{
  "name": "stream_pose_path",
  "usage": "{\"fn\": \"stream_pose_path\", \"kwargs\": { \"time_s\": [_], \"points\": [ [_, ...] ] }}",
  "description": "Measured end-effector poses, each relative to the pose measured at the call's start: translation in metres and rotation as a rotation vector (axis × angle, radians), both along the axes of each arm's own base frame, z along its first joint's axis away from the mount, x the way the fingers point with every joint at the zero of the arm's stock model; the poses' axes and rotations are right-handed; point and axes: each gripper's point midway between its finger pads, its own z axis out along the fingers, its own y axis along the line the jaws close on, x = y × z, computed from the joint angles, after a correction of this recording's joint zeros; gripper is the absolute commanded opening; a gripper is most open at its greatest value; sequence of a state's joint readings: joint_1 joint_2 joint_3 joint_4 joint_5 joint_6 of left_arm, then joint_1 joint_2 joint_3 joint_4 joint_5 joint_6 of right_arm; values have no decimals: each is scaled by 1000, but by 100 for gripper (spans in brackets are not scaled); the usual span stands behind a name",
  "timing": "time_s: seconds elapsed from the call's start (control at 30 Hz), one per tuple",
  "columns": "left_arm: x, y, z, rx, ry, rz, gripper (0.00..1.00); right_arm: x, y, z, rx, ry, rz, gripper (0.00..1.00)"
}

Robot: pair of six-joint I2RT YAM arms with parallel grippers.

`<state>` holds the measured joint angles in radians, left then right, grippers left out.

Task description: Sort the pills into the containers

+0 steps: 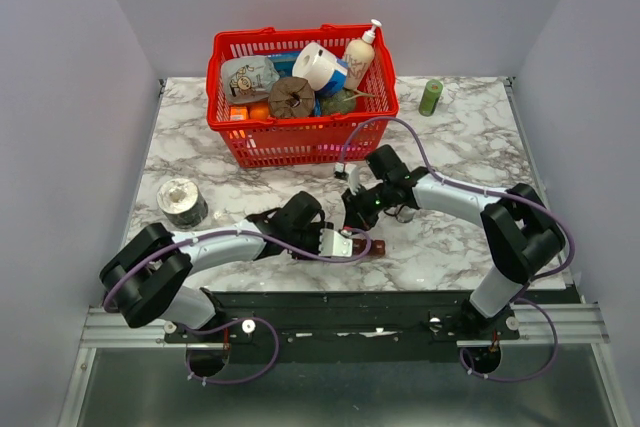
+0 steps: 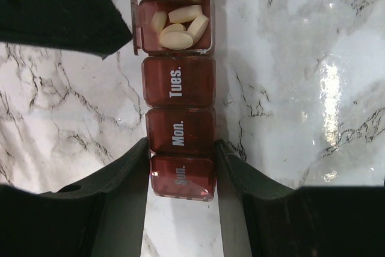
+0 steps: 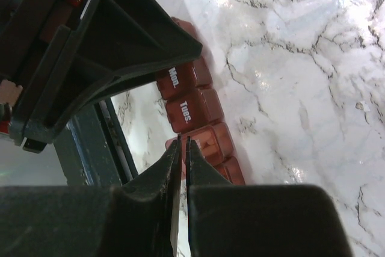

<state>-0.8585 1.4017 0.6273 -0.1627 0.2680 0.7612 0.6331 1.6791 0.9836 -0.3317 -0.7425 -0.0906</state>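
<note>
While the containers (image 2: 178, 82) form one narrow strip that would prob. slide on the glossy marble table (image 2: 313, 88), the left gripper (image 2: 182, 148) clamps it across its width at the "Sun." end. One finger presses each long side, so it works as a vise. The strip lies flat near the table's front edge, between the two arms. It is well apart from the red basket (image 1: 300, 137) and the green bottle (image 1: 431, 97) at the back.

Lids marked "Sun.", "Mon." and "Tues." are down. The next compt. is open, lid hinged out to one side, w/ several pale oblong pills (image 2: 179, 25) inside.

The right gripper (image 3: 183, 144) hangs just above that open compt., fingers drawn together to a thin slit. Nothing shows between them, so it is prob. empty. Closed, narrow tips suit flipping a small lid or nudging tablets better than a wide stance.

Judgement: one compt. is filled and the rest look unfilled. Whether a lid or a pill is the next target cannot be told. Risk: an off-axis push could pivot the strip in the clamp.
</note>
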Motion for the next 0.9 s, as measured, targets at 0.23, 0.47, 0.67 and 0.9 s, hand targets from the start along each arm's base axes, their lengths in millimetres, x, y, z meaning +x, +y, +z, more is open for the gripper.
{"fn": "stream_pose_path", "kwargs": {
  "time_s": [0.23, 0.47, 0.67, 0.9],
  "points": [
    [0, -1, 0, -1, 12, 5, 33, -7, -5, -2, -22, 16, 15, 13],
    [2, -1, 0, 1, 22, 17, 33, -16, -4, -7, -60, 34, 25, 8],
    [1, -1, 0, 2, 38, 34, 33, -15, -2, -30, -168, 73, -20, 8],
    [0, -1, 1, 7, 71, 63, 33, 0, 11, -30, -201, 60, -68, 8]
  ]
}}
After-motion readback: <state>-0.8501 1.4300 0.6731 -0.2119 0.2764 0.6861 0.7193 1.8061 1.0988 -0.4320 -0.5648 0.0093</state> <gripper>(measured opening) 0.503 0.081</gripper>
